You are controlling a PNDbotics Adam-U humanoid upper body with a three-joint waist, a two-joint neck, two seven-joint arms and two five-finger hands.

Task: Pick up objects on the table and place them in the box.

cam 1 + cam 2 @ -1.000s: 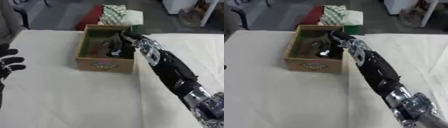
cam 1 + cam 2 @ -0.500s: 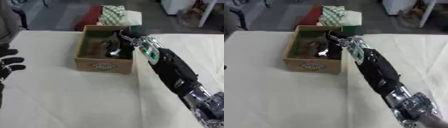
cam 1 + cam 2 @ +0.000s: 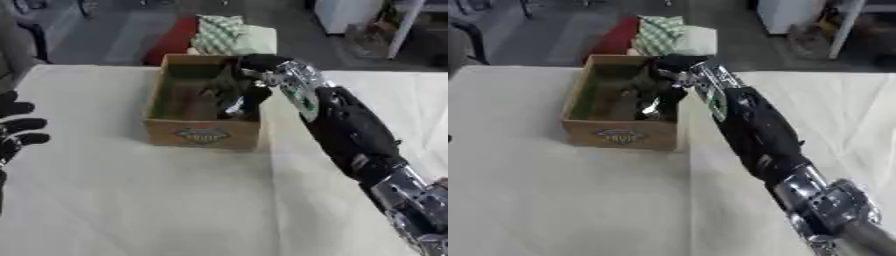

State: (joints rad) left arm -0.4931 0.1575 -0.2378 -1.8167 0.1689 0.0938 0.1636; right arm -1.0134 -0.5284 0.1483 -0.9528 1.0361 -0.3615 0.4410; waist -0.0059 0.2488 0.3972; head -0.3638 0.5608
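right now i'm at the placing step: my right hand [image 3: 254, 82] is reached out over the open top of the cardboard box [image 3: 203, 132], fingers dipped down inside it near the right wall. i read this as the drop, or the moment just around it, though i can't say for sure which.

something small and dull grey sits right at or just under my fingertips, low inside the box toward its right side. it's touching or nearly touching them; i can't tell whether it is pinched or already lying free on the box floor. the fingers look curled downward around that spot, but the dark hand against the dark interior hides how they stand, so i won't call them closed or spread.

next move, as i judge it: make sure the fingers are off the thing, then lift the hand straight up past the box's right rim without snagging it.

my left hand [image 3: 16, 131] is idle at the left edge of the cloth-covered table [image 3: 175, 200], fingers straight and spread.
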